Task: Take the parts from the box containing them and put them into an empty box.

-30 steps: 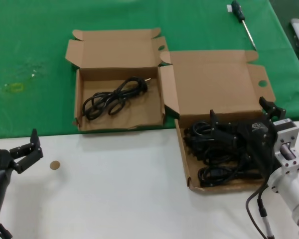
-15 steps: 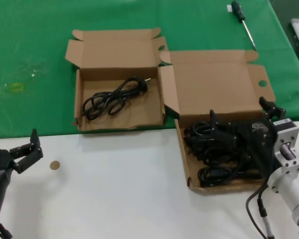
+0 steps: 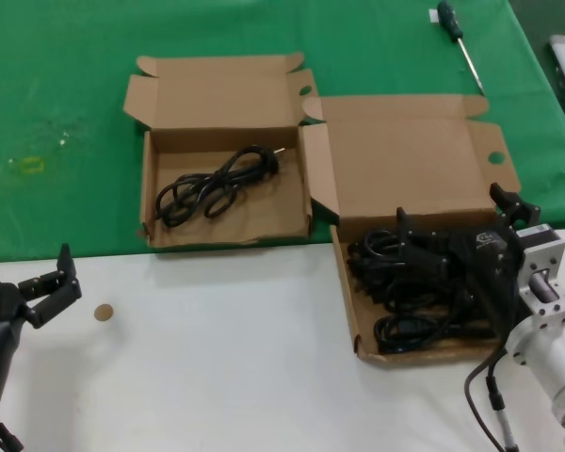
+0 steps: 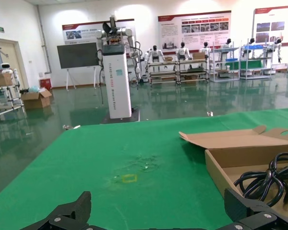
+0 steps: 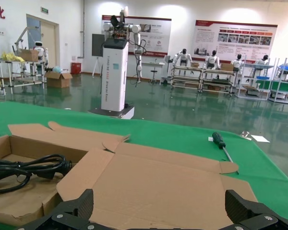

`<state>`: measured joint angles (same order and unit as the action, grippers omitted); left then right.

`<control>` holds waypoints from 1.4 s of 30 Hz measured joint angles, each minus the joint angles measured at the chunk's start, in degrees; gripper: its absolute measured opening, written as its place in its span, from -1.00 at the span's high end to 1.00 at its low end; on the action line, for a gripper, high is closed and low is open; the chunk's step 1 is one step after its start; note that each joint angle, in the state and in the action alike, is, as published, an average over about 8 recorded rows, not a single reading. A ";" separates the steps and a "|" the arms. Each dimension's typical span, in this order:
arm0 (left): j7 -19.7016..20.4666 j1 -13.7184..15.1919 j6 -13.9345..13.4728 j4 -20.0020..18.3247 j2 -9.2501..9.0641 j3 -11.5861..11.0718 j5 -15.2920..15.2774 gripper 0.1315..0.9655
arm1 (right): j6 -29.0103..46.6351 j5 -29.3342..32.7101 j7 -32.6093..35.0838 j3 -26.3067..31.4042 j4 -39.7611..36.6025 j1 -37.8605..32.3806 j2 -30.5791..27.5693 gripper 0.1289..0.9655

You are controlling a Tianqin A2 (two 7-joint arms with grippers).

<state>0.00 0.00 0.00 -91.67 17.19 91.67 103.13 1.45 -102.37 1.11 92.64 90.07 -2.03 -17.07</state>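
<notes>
No visible change across last second on my end. Right gripper (image 3: 449,268) same spot, low over cords (image 3: 405,330) in straight-walled box (image 3: 350,325); fingers spread in right wrist view. Left gripper (image 3: 49,282) same parked pose over desk (image 3: 217,358) near left edge, fingers apart. Single cord (image 3: 217,184) in ragged-walled box (image 3: 149,202) not shifted.

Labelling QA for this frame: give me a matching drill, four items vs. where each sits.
Items:
1. screwdriver
2. single power cord
3. right gripper
4. left gripper

Places:
A. over the white tabletop, near left
B. in the left cardboard box
C. over the cord pile in the right cardboard box
D. on the green cloth, far right

Pairs: 1-D, 2-B, 3-C, 4-A
</notes>
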 joint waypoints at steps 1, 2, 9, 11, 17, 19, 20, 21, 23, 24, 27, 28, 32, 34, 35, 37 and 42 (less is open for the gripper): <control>0.00 0.00 0.00 0.00 0.00 0.00 0.00 -1.00 | 0.00 0.00 0.00 0.00 0.00 0.00 0.00 -1.00; 0.00 0.00 0.00 0.00 0.00 0.00 0.00 -1.00 | 0.00 0.00 0.00 0.00 0.00 0.00 0.00 -1.00; 0.00 0.00 0.00 0.00 0.00 0.00 0.00 -1.00 | 0.00 0.00 0.00 0.00 0.00 0.00 0.00 -1.00; 0.00 0.00 0.00 0.00 0.00 0.00 0.00 -1.00 | 0.00 0.00 0.00 0.00 0.00 0.00 0.00 -1.00; 0.00 0.00 0.00 0.00 0.00 0.00 0.00 -1.00 | 0.00 0.00 0.00 0.00 0.00 0.00 0.00 -1.00; 0.00 0.00 0.00 0.00 0.00 0.00 0.00 -1.00 | 0.00 0.00 0.00 0.00 0.00 0.00 0.00 -1.00; 0.00 0.00 0.00 0.00 0.00 0.00 0.00 -1.00 | 0.00 0.00 0.00 0.00 0.00 0.00 0.00 -1.00; 0.00 0.00 0.00 0.00 0.00 0.00 0.00 -1.00 | 0.00 0.00 0.00 0.00 0.00 0.00 0.00 -1.00; 0.00 0.00 0.00 0.00 0.00 0.00 0.00 -1.00 | 0.00 0.00 0.00 0.00 0.00 0.00 0.00 -1.00; 0.00 0.00 0.00 0.00 0.00 0.00 0.00 -1.00 | 0.00 0.00 0.00 0.00 0.00 0.00 0.00 -1.00; 0.00 0.00 0.00 0.00 0.00 0.00 0.00 -1.00 | 0.00 0.00 0.00 0.00 0.00 0.00 0.00 -1.00; 0.00 0.00 0.00 0.00 0.00 0.00 0.00 -1.00 | 0.00 0.00 0.00 0.00 0.00 0.00 0.00 -1.00; 0.00 0.00 0.00 0.00 0.00 0.00 0.00 -1.00 | 0.00 0.00 0.00 0.00 0.00 0.00 0.00 -1.00; 0.00 0.00 0.00 0.00 0.00 0.00 0.00 -1.00 | 0.00 0.00 0.00 0.00 0.00 0.00 0.00 -1.00; 0.00 0.00 0.00 0.00 0.00 0.00 0.00 -1.00 | 0.00 0.00 0.00 0.00 0.00 0.00 0.00 -1.00; 0.00 0.00 0.00 0.00 0.00 0.00 0.00 -1.00 | 0.00 0.00 0.00 0.00 0.00 0.00 0.00 -1.00; 0.00 0.00 0.00 0.00 0.00 0.00 0.00 -1.00 | 0.00 0.00 0.00 0.00 0.00 0.00 0.00 -1.00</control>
<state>0.00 0.00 0.00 -91.67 17.19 91.67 103.13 1.45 -102.37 1.11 92.64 90.07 -2.03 -17.07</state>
